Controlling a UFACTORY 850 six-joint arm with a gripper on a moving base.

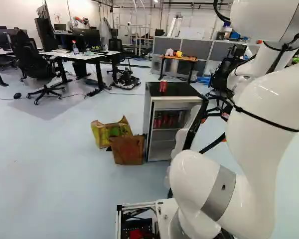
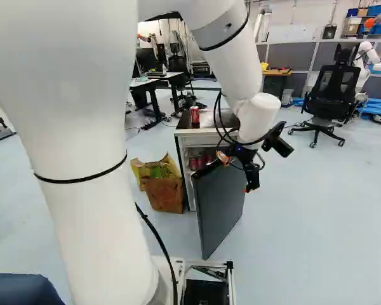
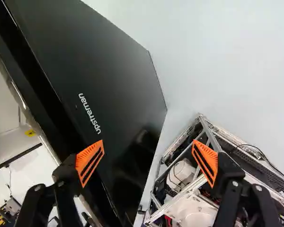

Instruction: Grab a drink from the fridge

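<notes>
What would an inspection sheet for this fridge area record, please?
Surface: black top of the fridge, bearing one red can.
Job's things: door open; more red cans on a shelf inside.
Clutter: yellow bag and brown bag on the floor, beside the fridge.
Gripper: open, gripping nothing, near the door.
Cables: black ones looped along the arm.
Surroundings: desks, office chair, another robot in the background.
</notes>
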